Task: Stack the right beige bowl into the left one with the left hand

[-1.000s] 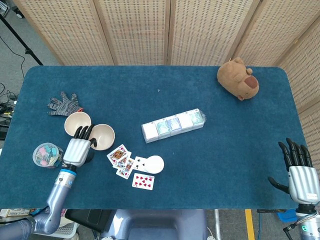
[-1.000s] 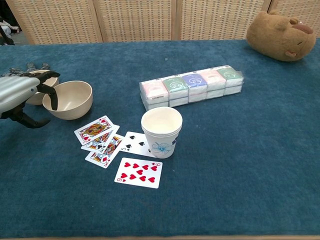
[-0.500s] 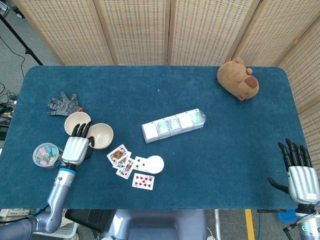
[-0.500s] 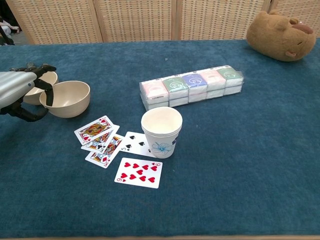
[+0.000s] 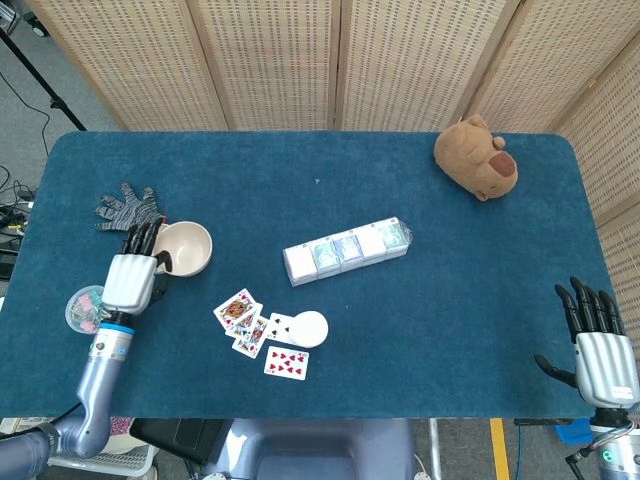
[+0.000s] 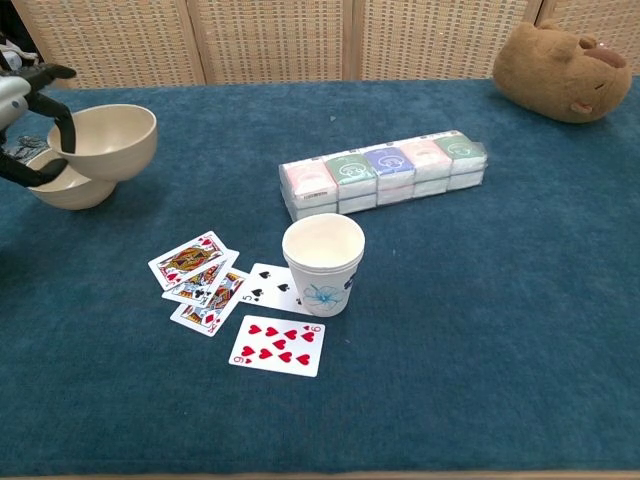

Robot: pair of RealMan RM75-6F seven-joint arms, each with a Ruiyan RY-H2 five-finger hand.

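Head view shows the blue table [image 5: 320, 200] spread before a wicker screen [image 5: 330, 60] at the far side. Of the loose things, largest is a brown plush animal [image 5: 477, 157] at the far right corner, well apart from everything else. Next comes one wrapped row of tissue packs [image 5: 346, 250] near the middle. Two beige bowls sit at the left: the right beige bowl [image 6: 107, 141] is held off the cloth, tilted, directly above and partly over the left beige bowl [image 6: 65, 185], which rests on the table; from the chest view it cannot be told whether the two touch. The left hand [image 5: 130, 272] grips the raised bowl by its left rim, with fingers [image 6: 62, 118] hooked over the edge. A single grey knit glove [image 5: 127, 209] lies just beyond the bowls, and one clear tub of coloured clips [image 5: 83, 306] sits nearer, beside the left wrist. One white paper cup [image 6: 323, 264] stands upright near the middle, touching the spread of five playing cards [image 6: 230, 297] to its left and front. The right hand [image 5: 598, 340] rests at the near right edge, empty, fingers apart.
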